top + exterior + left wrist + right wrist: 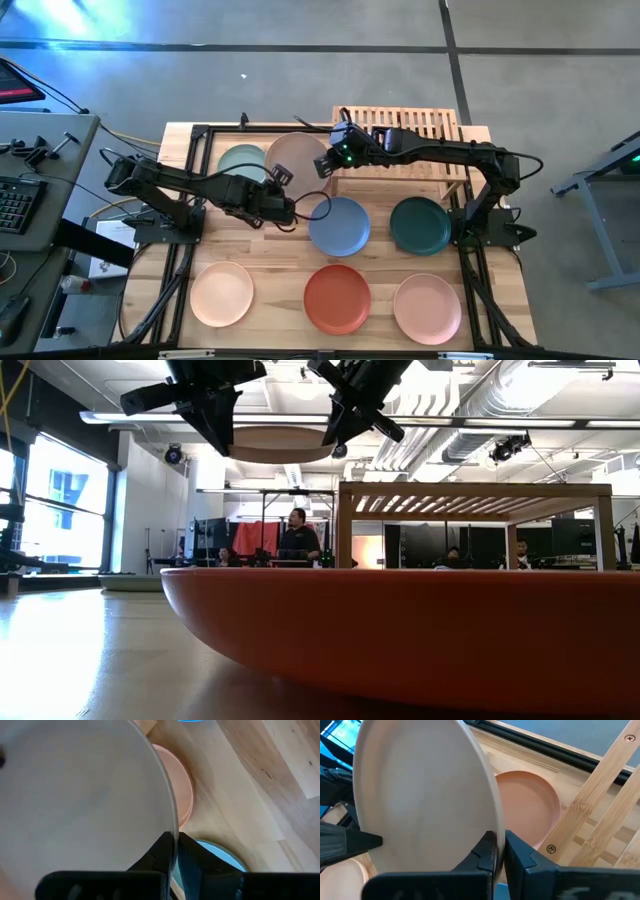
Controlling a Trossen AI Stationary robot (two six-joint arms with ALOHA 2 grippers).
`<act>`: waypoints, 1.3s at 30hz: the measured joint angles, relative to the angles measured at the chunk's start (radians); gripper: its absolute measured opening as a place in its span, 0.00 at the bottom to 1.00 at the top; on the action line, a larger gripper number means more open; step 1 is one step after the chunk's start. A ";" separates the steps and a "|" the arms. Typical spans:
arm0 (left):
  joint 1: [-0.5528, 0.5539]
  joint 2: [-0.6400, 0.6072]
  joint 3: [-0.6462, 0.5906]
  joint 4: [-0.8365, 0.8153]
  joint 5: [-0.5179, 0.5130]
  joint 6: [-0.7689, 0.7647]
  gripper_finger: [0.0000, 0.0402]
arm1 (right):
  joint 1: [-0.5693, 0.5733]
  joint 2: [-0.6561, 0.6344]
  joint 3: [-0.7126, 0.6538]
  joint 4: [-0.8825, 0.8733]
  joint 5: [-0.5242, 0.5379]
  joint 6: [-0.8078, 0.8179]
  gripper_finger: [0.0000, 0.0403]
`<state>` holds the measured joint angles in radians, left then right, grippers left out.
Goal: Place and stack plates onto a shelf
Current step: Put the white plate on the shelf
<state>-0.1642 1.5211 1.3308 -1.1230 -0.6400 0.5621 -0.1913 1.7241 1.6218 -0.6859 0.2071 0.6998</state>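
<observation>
Grey-beige plate [297,155] pinched by 2 grippers; no legible writing.

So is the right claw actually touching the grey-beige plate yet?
Touching. In the right wrist view the right claw has its fingers closed on the rim of the grey-beige plate. The low view shows that plate held in the air between both claws.

Grey concrete floor [300,25] w/ dark seam lines. Grey side desk [40,180] at left w/ keyboard [15,205] & cables. Open office beyond the table: big bright windows [60,510] at left, white ceiling ducts & pipes [480,405], several ppl seated at dark monitors, one person [298,538] in the middle.
</observation>
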 joint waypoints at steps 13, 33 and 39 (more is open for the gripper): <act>0.027 0.000 0.000 0.002 0.141 -0.165 0.19 | 0.002 0.000 0.000 -0.014 -0.008 0.020 0.00; 0.006 -0.051 0.002 0.023 -0.055 -0.477 0.27 | -0.098 -0.019 0.000 -0.103 -0.018 -0.002 0.00; 0.009 -0.113 0.002 0.073 -0.085 -0.475 0.27 | -0.145 -0.050 0.000 -0.129 -0.054 -0.047 0.00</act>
<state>-0.1553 1.4079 1.3331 -1.0500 -0.7250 0.0875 -0.3359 1.6744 1.6215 -0.8146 0.1530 0.6533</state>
